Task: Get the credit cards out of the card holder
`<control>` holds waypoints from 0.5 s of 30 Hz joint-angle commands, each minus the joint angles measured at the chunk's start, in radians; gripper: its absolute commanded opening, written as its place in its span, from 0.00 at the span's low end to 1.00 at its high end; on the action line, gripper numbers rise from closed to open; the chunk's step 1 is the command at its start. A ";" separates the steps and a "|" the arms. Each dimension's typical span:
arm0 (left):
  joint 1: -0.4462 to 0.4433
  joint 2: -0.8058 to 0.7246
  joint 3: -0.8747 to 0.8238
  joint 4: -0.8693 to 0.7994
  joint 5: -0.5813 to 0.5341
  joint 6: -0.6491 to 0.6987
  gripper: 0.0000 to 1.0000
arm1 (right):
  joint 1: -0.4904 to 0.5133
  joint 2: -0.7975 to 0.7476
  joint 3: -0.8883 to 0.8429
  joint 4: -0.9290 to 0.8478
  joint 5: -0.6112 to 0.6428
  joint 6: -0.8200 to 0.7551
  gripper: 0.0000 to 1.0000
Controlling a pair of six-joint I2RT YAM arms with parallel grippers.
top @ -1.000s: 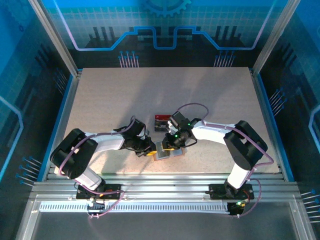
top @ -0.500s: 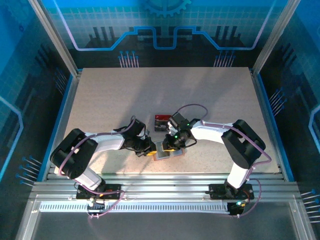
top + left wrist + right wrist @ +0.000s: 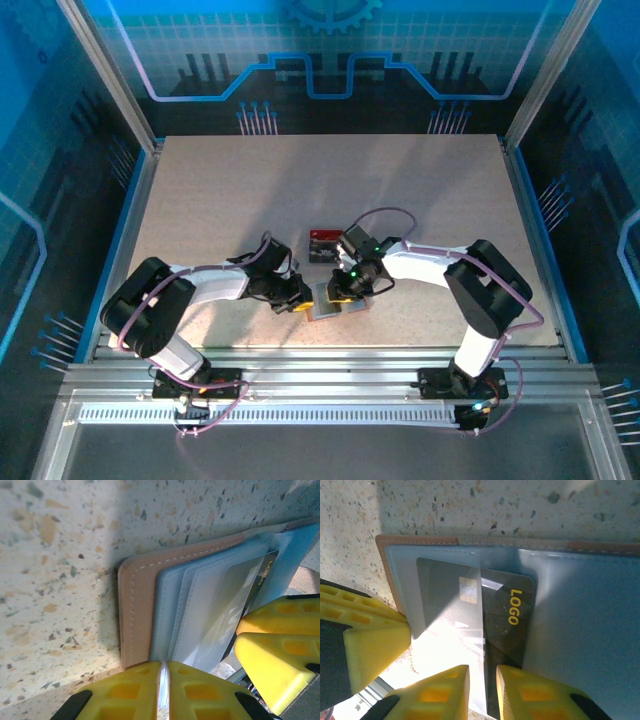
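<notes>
Biggest thing first: the speckled table (image 3: 230, 200), with both arms reaching in toward its near middle. The left arm (image 3: 215, 283) and right arm (image 3: 430, 262) meet over the card holder (image 3: 135, 615), which lies open and flat, sandwiched between the two grippers.

What's changed in the last second? Honestly almost nothing. The right arm's elbow has tucked in a touch, and the holder and both wrists sit where they were. So I'd read this as the slow "easing down to the card" stage, not a pull yet.

The left gripper (image 3: 164, 675) is clenched on the thin pale edge of one of the blue-grey pocket leaves. The pink cover runs off to the left, just ahead of its fingertips. Looks like it's the anchor.

The right gripper (image 3: 482, 672) is still part open at the near edge of the dark card (image 3: 505, 615), the one with the yellow LOGO print and a chip. The rest of the card runs away from the jaws under the clear sleeve. I can't tell if the sleeve film will be pinched along with it. If it is, the whole holder will probably drag instead of the card sliding out.

Just beyond the right gripper lies a small dark-and-red thing (image 3: 323, 243), too small to make out.
</notes>
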 commanded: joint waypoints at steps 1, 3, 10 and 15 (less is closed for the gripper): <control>0.007 0.023 -0.006 -0.061 -0.025 0.024 0.13 | -0.009 -0.030 0.014 -0.058 0.035 -0.014 0.22; 0.009 0.022 -0.006 -0.062 -0.025 0.026 0.13 | -0.010 -0.041 0.017 -0.060 0.039 -0.012 0.22; 0.026 0.022 -0.008 -0.073 -0.028 0.044 0.13 | -0.021 -0.094 -0.009 -0.034 0.018 0.006 0.22; 0.049 0.031 0.000 -0.081 -0.018 0.064 0.12 | -0.040 -0.110 -0.037 -0.014 -0.012 0.013 0.23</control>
